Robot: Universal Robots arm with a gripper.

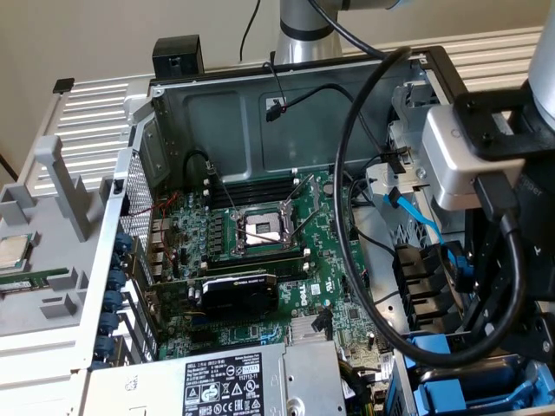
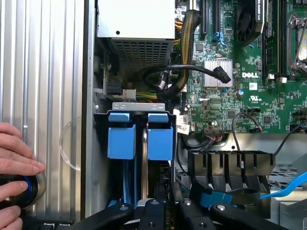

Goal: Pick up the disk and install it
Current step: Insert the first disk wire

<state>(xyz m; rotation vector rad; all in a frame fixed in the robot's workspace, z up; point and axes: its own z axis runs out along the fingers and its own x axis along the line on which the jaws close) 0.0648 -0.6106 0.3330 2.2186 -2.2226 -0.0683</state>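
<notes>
Hand [image 2: 14,163] beside drive bay [image 2: 139,136] (blue)

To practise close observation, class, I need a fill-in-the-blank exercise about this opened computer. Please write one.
1. The green motherboard bears the printed brand name ____.
2. The two drive frames standing side by side in the bay are coloured ____.
3. The processor socket is ____, without a chip in it.
Missing words: DELL; blue; empty.
</notes>
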